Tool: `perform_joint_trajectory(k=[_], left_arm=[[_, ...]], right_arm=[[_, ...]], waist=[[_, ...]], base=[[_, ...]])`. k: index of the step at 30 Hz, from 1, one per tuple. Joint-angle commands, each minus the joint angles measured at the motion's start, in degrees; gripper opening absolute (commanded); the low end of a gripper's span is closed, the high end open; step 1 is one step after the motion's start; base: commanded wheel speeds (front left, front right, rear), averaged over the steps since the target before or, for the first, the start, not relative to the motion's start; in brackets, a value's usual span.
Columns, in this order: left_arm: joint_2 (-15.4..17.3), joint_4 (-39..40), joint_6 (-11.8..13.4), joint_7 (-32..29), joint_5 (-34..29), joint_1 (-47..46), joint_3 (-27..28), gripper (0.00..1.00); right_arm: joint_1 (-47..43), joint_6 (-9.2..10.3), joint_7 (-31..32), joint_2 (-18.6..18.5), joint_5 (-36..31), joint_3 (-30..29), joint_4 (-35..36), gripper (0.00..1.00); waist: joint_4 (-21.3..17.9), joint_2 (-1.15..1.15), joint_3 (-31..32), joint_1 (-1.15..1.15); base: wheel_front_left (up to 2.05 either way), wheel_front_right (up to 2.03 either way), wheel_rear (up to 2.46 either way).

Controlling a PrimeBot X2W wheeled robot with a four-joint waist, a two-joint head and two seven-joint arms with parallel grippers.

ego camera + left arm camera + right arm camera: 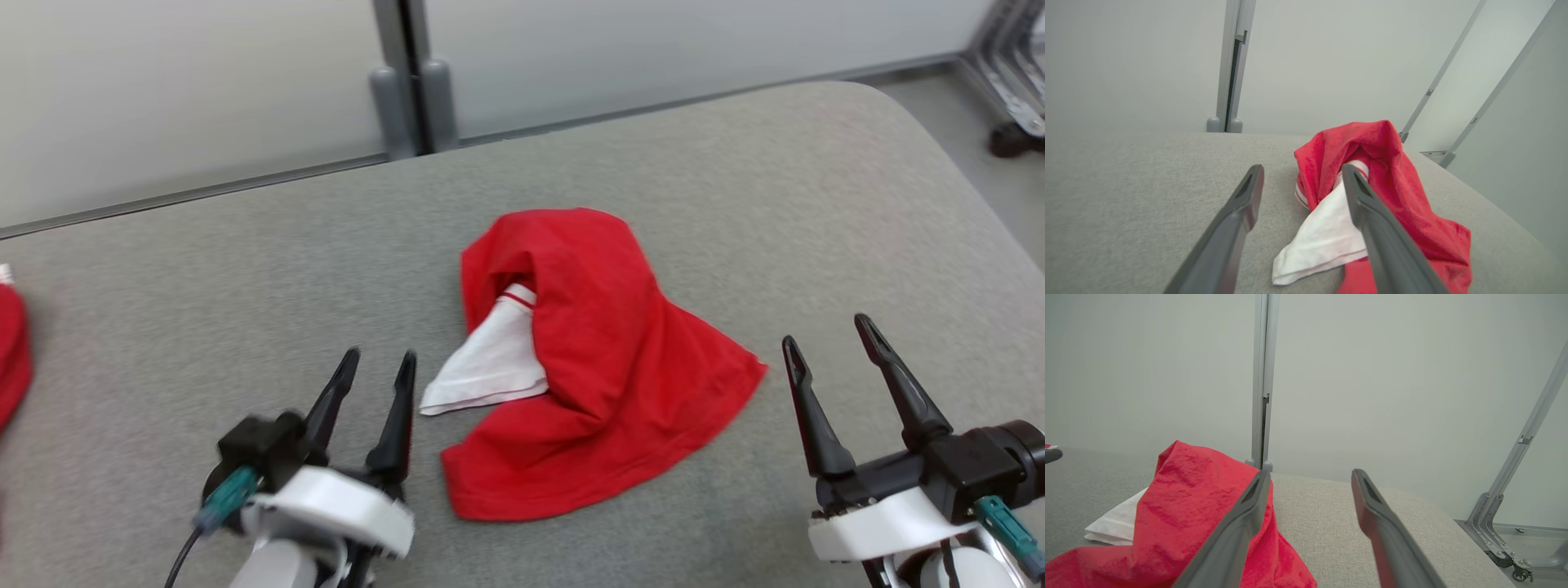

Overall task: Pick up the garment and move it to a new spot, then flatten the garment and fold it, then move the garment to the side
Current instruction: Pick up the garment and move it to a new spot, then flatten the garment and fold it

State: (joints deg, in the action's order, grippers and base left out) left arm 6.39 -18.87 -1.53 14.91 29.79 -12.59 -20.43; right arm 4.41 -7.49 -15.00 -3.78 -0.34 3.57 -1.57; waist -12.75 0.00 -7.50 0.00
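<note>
- The garment (604, 367), a crumpled red piece with a white flap (490, 367) poking out on its left, lies in a heap near the middle of the grey bench (245, 269), between the two sets of jaws and a little ahead of them.
- Left jaws: spread apart and grasping nothing. The flap's lower corner lies just beside the inner finger (400, 416); whether they touch cannot be told.
- In the left wrist view the gap between the fingers looks onto bare bench and part of the garment, while the rest (1404, 183) sits to the right, partly behind the right-hand finger (1372, 220).
- Right jaws: spread wide and empty. The garment's right corner is near the inner finger (808, 416) but apart from it.
- In the right wrist view the garment (1188, 498) lies to the left, partly behind the left-hand finger (1241, 522).
- Both arms come in from the bottom edge of the head view, held low over the bench, fingers pointing away from the robot and angled slightly inward.
- Another red cloth (12, 351) lies at the bench's far left edge.
</note>
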Motion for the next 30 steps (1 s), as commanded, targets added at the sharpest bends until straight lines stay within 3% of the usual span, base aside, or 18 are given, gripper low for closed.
perform_joint_trajectory(k=[1, 8, 18, 24, 30], left_arm=[[0.7, 0.6, 0.3, 0.2, -0.9, 1.3, 0.5, 1.0], [3.0, 7.5, 0.8, 0.3, -7.9, 13.3, 9.1, 1.0], [-1.7, 10.2, -3.9, 0.2, -12.3, 24.2, 23.5, 1.0], [-2.9, 9.7, -5.5, 0.2, -13.4, 24.5, 26.4, 1.0], [-3.3, 9.1, -6.0, 0.2, -14.2, 23.1, 25.9, 1.0]], right_arm=[[-0.8, -0.01, -0.3, -0.7, -0.1, -0.2, 0.1, 1.0], [-4.0, -0.01, -0.3, -1.8, -0.5, -1.7, -0.4, 1.0], [-7.6, -0.01, -0.3, -0.3, -0.6, -5.2, -2.4, 1.0], [-8.1, -0.01, -0.3, 0.2, -0.6, -6.3, -3.5, 1.0], [-7.4, -0.01, -0.3, 0.5, -0.7, -6.1, -4.0, 1.0]], waist=[[4.0, 0.0, 2.5, 0.0], [10.2, 0.0, 5.4, 0.0], [13.9, 0.0, 7.5, 0.0], [14.5, 0.0, 7.7, 0.0], [14.0, 0.0, 7.5, 0.0]], base=[[0.0, 0.0, 0.0], [0.0, 0.0, 0.0], [0.0, 0.0, 0.0], [0.0, 0.0, 0.0], [0.0, 0.0, 0.0]])
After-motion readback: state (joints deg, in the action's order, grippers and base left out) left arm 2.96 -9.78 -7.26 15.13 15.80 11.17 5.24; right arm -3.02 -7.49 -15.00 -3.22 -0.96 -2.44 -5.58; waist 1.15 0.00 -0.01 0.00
